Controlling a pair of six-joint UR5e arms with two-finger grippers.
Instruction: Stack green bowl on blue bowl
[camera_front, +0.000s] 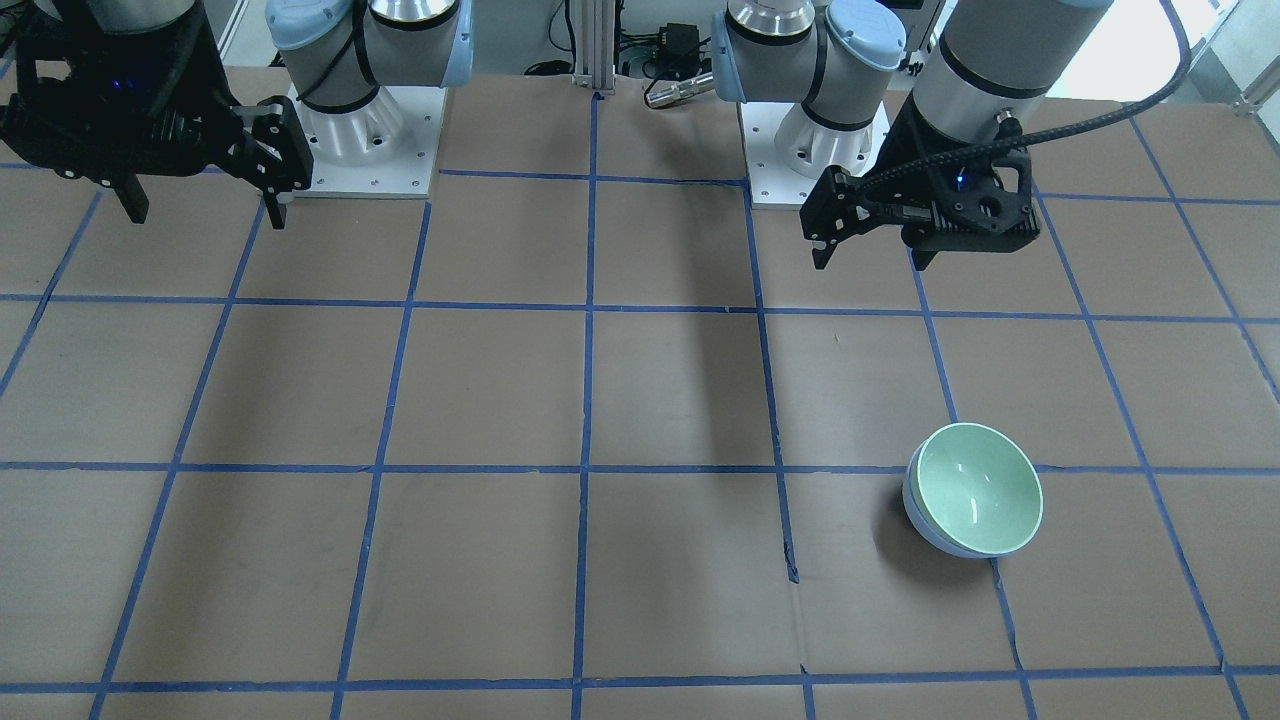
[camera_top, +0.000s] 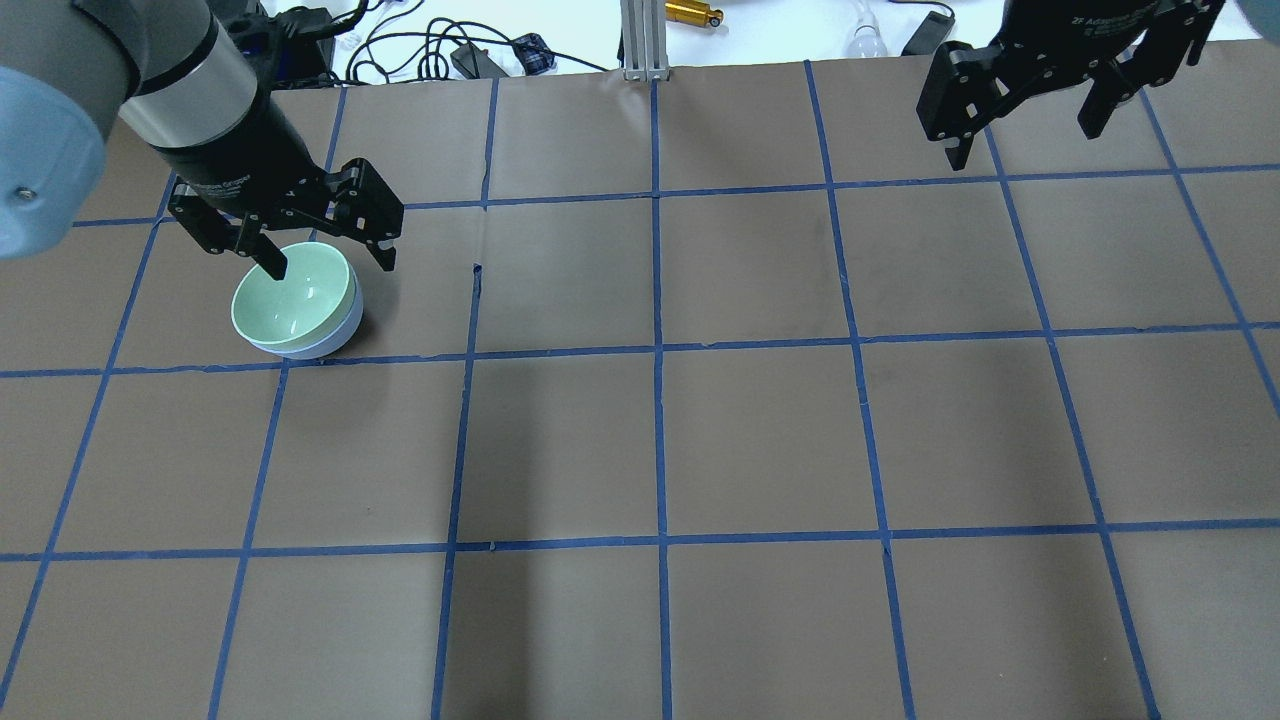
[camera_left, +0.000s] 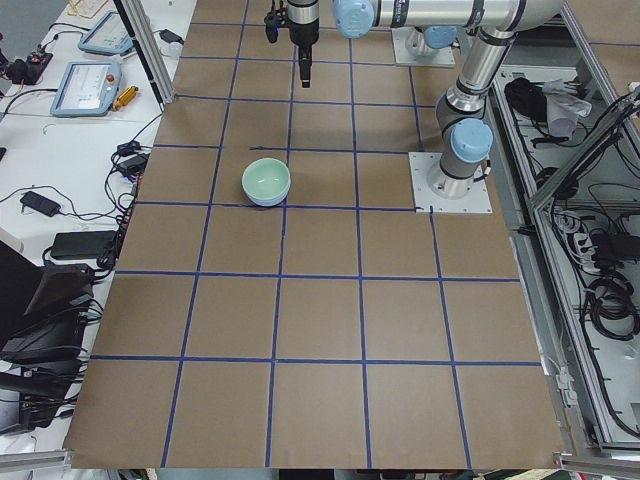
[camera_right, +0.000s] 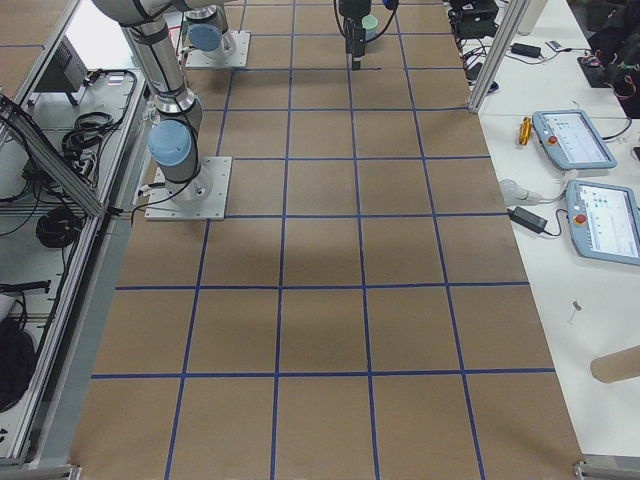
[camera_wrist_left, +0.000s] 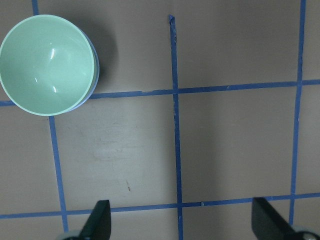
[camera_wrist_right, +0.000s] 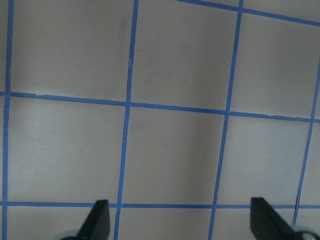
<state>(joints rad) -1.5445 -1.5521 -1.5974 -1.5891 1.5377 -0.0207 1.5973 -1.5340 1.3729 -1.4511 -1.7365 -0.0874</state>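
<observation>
The green bowl (camera_front: 980, 485) sits nested upright inside the blue bowl (camera_front: 925, 525) on the brown table, on my left side. In the overhead view the green bowl (camera_top: 290, 300) fills the blue bowl (camera_top: 335, 338), of which only the outer wall shows. My left gripper (camera_front: 870, 258) is open and empty, raised above the table and apart from the bowls. In the left wrist view the stacked green bowl (camera_wrist_left: 47, 62) lies at the upper left, clear of the open left gripper (camera_wrist_left: 182, 222). My right gripper (camera_top: 1022, 145) is open and empty, far off on the other side.
The table (camera_top: 760, 440) is brown with a blue tape grid. An aluminium post (camera_top: 640, 40) and cables (camera_top: 420, 45) lie past its far edge. Teach pendants (camera_left: 90, 85) sit on a side bench. The arm bases (camera_front: 360, 130) stand on the robot's side.
</observation>
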